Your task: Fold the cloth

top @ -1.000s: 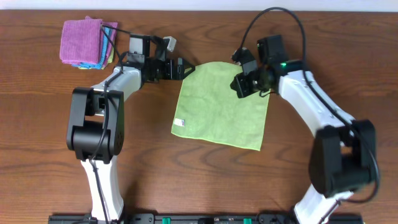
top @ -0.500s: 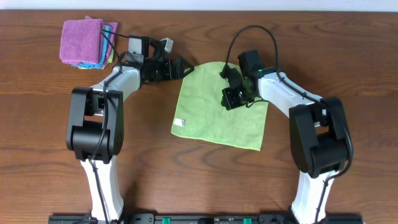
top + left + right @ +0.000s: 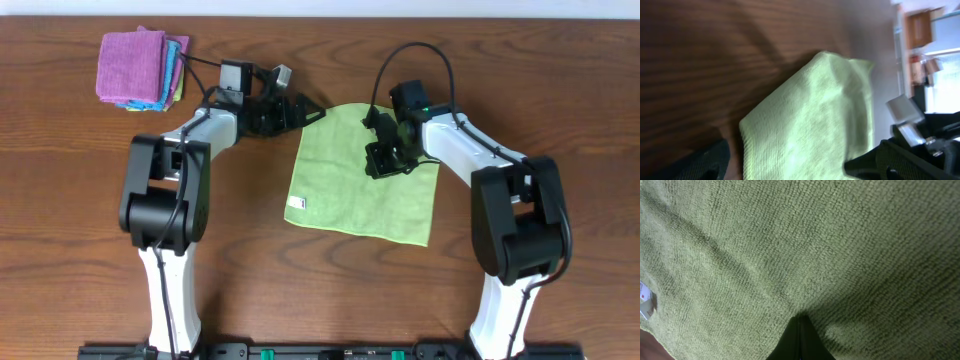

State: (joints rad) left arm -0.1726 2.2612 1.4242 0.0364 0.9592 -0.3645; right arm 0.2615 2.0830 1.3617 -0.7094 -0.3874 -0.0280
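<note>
The lime-green cloth (image 3: pixel 350 185) lies flat on the wooden table, with its white tag (image 3: pixel 297 204) at the near-left corner. My left gripper (image 3: pixel 308 110) is open at the cloth's far-left corner. In the left wrist view the cloth (image 3: pixel 810 125) lies between its spread fingers (image 3: pixel 800 167). My right gripper (image 3: pixel 380 160) rests on the far middle of the cloth. In the right wrist view its fingers (image 3: pixel 800 322) are shut together, tips pressed on the cloth (image 3: pixel 790 240). The tag (image 3: pixel 644 300) shows at that view's left edge.
A stack of folded cloths (image 3: pixel 135 65), purple on top with turquoise below, sits at the table's far left corner. The right arm's black cable (image 3: pixel 420 50) loops above the cloth's far edge.
The right gripper has moved down onto the cloth. The left gripper has moved right to the cloth's corner. The cloth has shifted slightly right.
</note>
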